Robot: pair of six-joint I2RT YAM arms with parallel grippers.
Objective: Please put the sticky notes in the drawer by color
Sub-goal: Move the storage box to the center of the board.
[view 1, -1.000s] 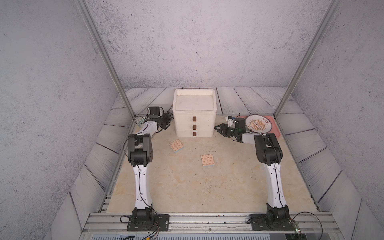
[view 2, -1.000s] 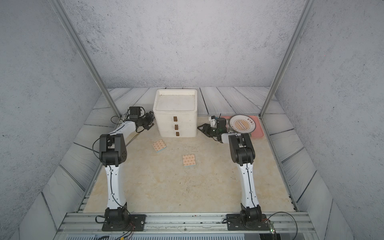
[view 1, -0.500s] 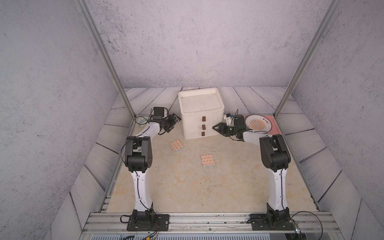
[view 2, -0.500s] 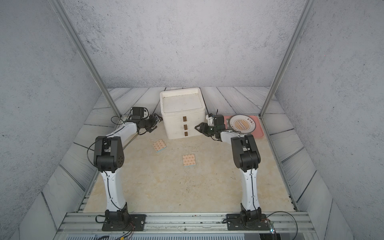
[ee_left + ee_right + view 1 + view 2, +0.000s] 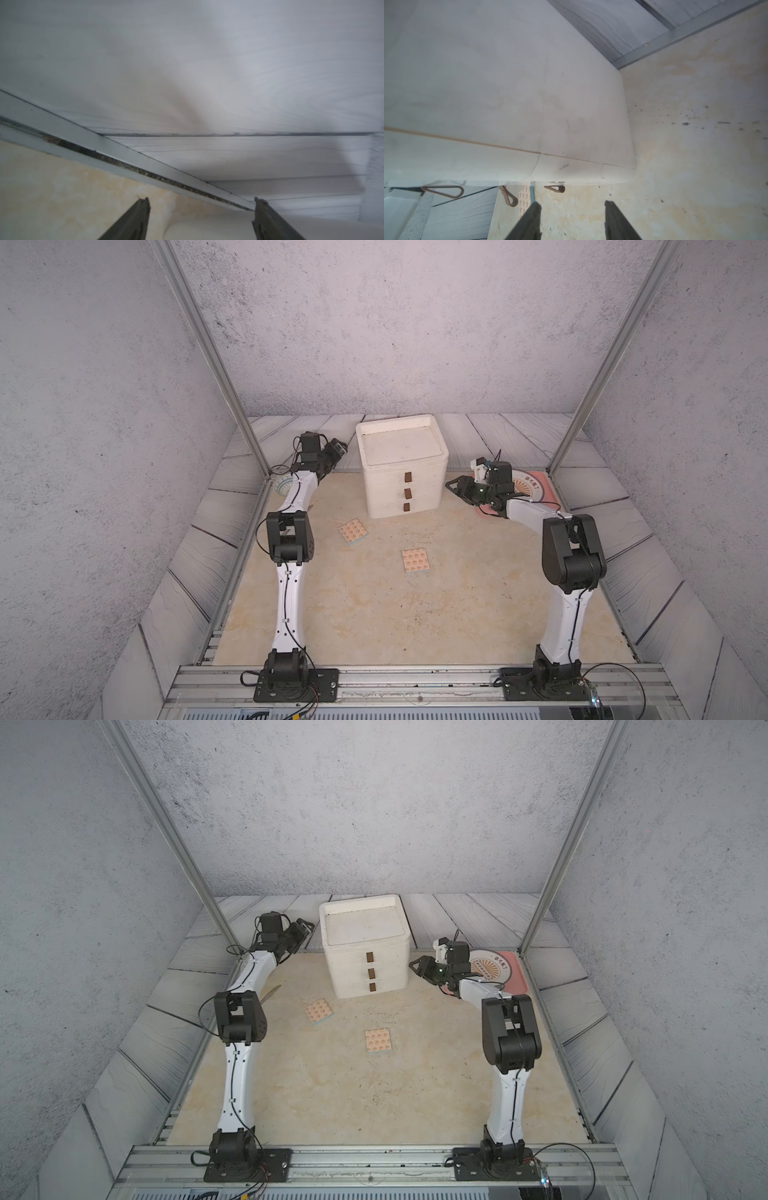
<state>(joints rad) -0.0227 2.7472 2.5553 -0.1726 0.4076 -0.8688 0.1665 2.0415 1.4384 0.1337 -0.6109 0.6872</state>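
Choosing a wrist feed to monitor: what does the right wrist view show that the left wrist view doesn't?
Only the right wrist view: the white drawer's brown handles, a sliver of orange-patterned sticky note, and the right gripper. Only the left wrist view: the left gripper. Both: the white drawer, the beige tabletop, a metal rail, grey planks, and a gripper open and empty.

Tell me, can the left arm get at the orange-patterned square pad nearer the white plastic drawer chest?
Probably yes. The pad lies flat on open table, nothing on it, and the left gripper, open and empty, hangs beside the chest.
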